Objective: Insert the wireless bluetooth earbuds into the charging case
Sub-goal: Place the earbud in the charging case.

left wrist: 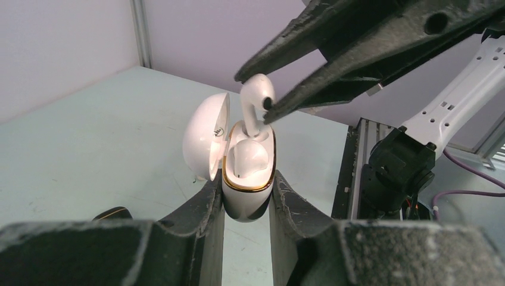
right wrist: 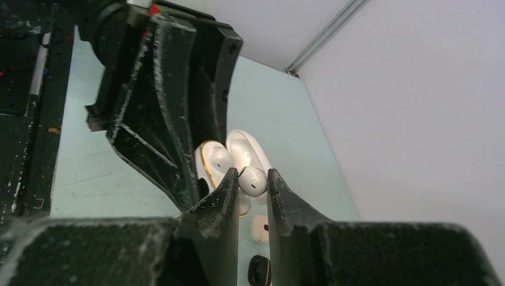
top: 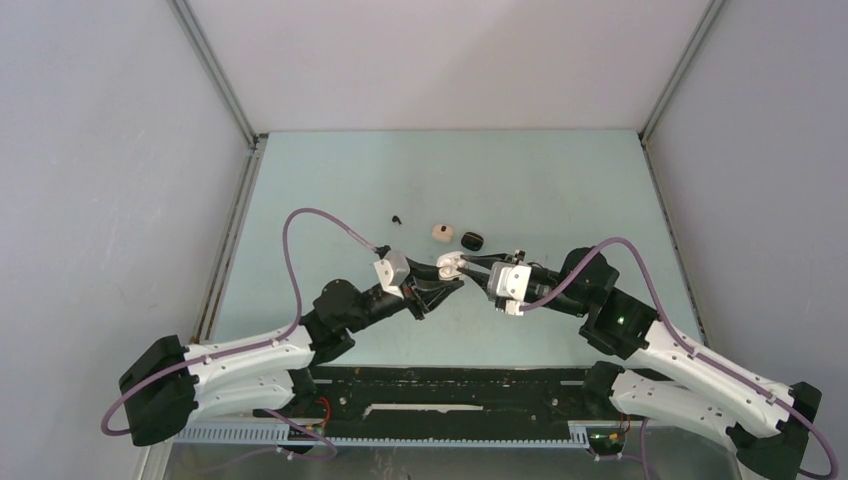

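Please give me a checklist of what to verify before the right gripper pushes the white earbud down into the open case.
1. The lid of the white charging case is open: ok.
2. The left gripper is shut on the case, and the case is upright: ok.
3. The right gripper is shut on the white earbud: ok.
4. The stem points down into the far slot: ok.
5. The earbud is fully seated: not ok, its head stands above the rim.
6. The near slot is free: cannot tell.
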